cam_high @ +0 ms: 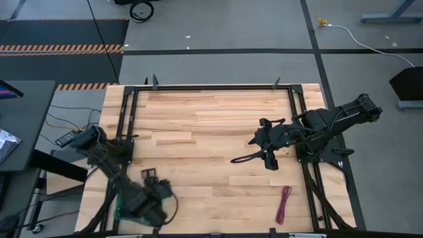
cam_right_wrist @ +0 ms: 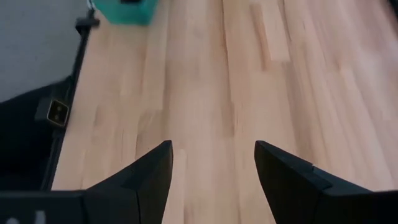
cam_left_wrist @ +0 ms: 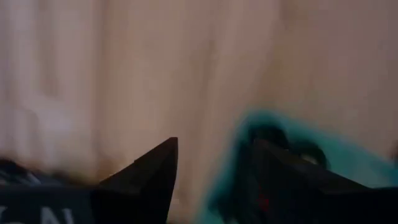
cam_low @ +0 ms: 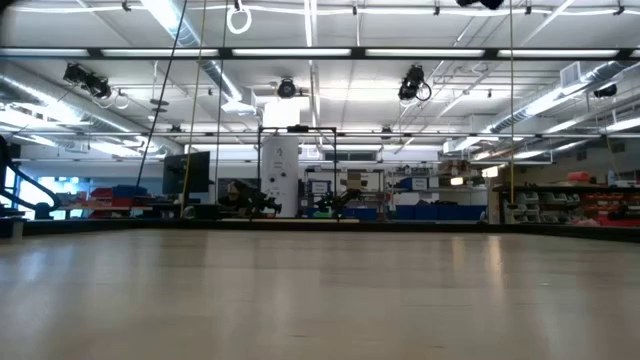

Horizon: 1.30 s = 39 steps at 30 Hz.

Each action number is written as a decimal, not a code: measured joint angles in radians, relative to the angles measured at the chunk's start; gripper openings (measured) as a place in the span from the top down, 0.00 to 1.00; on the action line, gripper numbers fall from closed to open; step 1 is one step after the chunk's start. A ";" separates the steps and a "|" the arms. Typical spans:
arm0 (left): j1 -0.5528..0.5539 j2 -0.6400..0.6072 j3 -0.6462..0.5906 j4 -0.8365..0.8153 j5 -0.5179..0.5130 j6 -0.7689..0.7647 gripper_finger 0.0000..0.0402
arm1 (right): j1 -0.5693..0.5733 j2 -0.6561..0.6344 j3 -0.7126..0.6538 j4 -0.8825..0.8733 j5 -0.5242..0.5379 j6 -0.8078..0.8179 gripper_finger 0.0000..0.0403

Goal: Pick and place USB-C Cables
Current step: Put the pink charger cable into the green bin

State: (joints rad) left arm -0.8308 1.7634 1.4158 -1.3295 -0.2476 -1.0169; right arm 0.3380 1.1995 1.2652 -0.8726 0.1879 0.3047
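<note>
Overhead, left end effector [cam_high: 153,198] low at the near left corner of the wooden surface [cam_high: 211,125], above a teal tray [cam_high: 121,213] mostly hidden under the arm. Right end effector [cam_high: 264,147] over the right half of the surface, with a thin dark cable [cam_high: 246,157] trailing from beside it toward the middle; not clear whether touching or held. Magenta-red USB-C cable [cam_high: 283,203] stretched on the surface near the front right edge, well apart from both arms.

Low view: only bare surface [cam_low: 320,300] and the room behind.

Left wrist view, blurred: fingers [cam_left_wrist: 149,177] parted, released, nothing between them; teal tray [cam_left_wrist: 348,155] just beyond, dark shapes inside.

Right wrist view: fingers [cam_right_wrist: 146,177] part open, released, bare wood [cam_right_wrist: 205,93] between; teal tray [cam_right_wrist: 127,11] far at the corner.
</note>
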 joint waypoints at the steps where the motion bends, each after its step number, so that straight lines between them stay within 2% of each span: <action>1: 0.027 0.000 0.000 0.007 -0.054 0.009 0.46 | 0.001 0.000 0.000 -0.025 -0.009 0.020 0.42; 4: 0.112 0.000 0.000 0.086 -0.174 0.066 0.46 | 0.008 0.004 0.000 -0.116 -0.075 0.031 0.42; 7: 0.179 0.000 0.000 0.247 -0.233 0.225 0.46 | 0.035 0.011 0.000 -0.206 -0.128 0.026 0.42; 14: 0.270 0.000 0.000 0.744 -0.250 0.691 0.48 | 0.114 0.022 -0.041 -0.223 -0.141 0.136 0.42; 21: 0.300 0.001 0.000 1.100 -0.251 0.877 0.50 | 0.212 0.037 -0.177 -0.204 -0.223 0.284 0.42; 25: 0.284 0.003 0.001 1.116 -0.245 0.896 0.51 | 0.259 0.054 -0.248 -0.178 -0.255 0.351 0.42; 30: 0.260 0.004 0.001 1.032 -0.245 0.798 0.52 | 0.349 0.086 -0.331 -0.052 -0.307 0.357 0.43; 33: 0.241 0.004 0.001 1.015 -0.246 0.747 0.52 | 0.402 0.118 -0.359 0.016 -0.333 0.356 0.45; 39: 0.200 0.004 0.001 1.020 -0.246 0.687 0.52 | 0.499 0.216 -0.370 0.035 -0.367 0.350 0.51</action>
State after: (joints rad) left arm -0.6306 1.7672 1.4170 -0.3094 -0.4931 -0.3298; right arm 0.8371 1.4153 0.8948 -0.8378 -0.1786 0.6545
